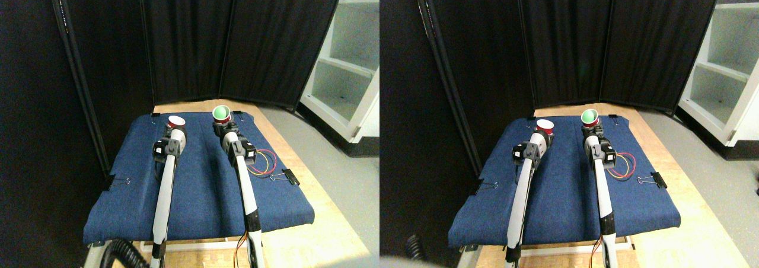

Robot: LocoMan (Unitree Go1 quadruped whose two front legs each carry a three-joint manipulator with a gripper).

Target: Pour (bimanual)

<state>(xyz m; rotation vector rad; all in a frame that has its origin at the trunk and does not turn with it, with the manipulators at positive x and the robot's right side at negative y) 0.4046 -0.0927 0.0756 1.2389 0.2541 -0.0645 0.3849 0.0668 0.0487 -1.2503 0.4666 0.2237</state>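
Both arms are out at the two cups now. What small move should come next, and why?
Probably tip the right gripper a little more towards the red cup at the left gripper. The green-lined cup already tilts its mouth up and forward, but a gap separates the cups.

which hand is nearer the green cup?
Right. The right hand is at the green cup at the cloth's far edge; the left hand is off to its left, at the red cup.

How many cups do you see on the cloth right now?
2. A red cup with a white inside sits at the left end effector; a second cup, green inside, sits at the right end effector. Neither arm seems to hide more.
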